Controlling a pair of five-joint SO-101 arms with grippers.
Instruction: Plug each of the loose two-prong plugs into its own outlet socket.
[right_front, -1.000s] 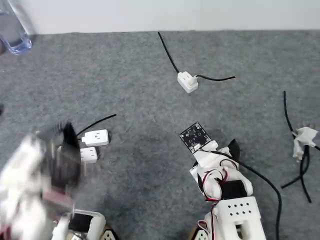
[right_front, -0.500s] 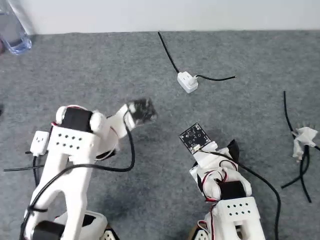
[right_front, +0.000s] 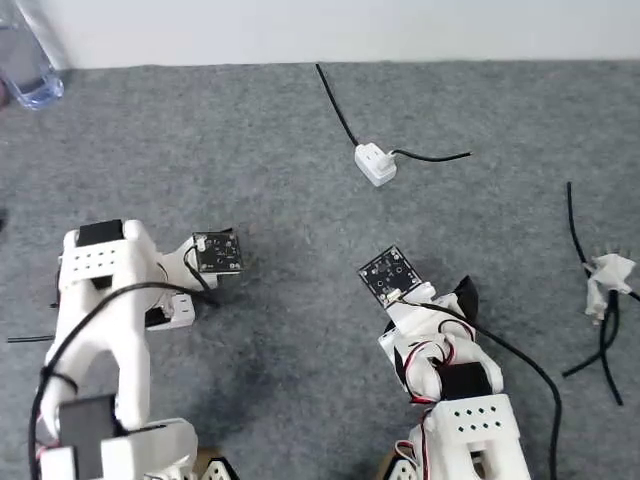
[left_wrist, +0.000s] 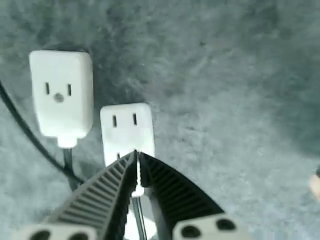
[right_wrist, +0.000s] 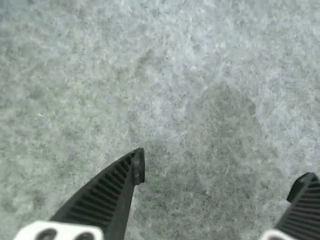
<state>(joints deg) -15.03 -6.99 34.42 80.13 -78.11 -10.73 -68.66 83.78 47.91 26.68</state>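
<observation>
Left gripper (left_wrist: 136, 157) shut above the two-slot plug (left_wrist: 126, 127) (right gripper (right_wrist: 222, 174) spread apart).

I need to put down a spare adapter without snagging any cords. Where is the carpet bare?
Bare carpet lies between the left arm and the right arm, and in the wide stretch bordered by the bottle, the corded socket and the left arm. Crowded: the white blocks beside the left arm, and the cord tangle at the right edge.
</observation>
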